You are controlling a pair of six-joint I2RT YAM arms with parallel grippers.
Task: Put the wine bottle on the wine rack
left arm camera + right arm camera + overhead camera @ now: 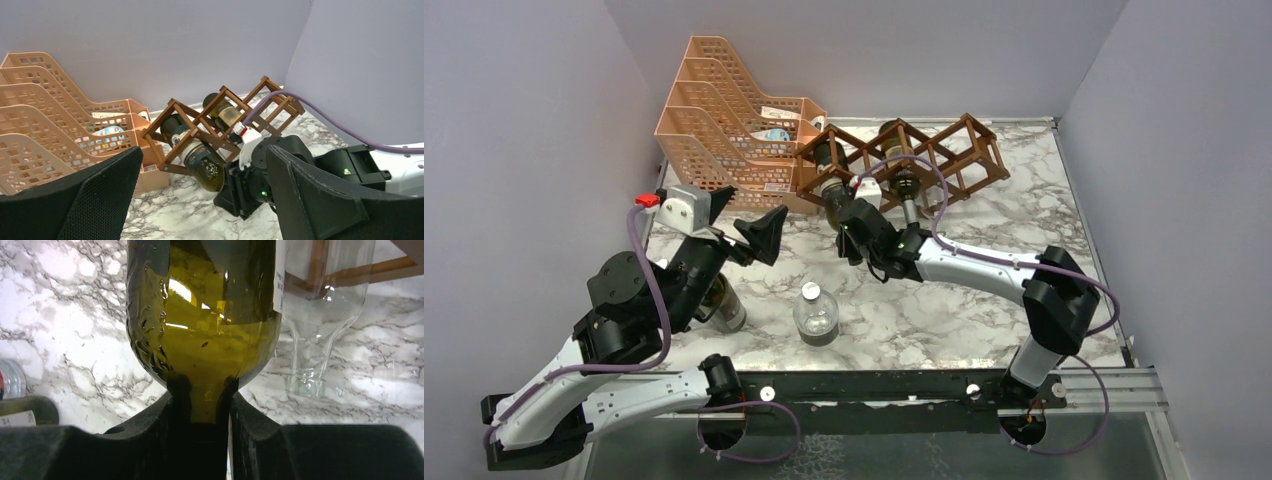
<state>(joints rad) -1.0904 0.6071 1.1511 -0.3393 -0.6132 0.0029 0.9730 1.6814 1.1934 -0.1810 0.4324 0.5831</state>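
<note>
Right gripper (200,407) pinches the wine bottle (202,330) at its neck; left gripper (744,220) gapes wide.

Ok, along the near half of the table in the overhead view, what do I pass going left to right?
First the dark bottle → clear white-capped bottle → right gripper, shut on the neck of the green wine bottle → right arm's elbow.
</note>
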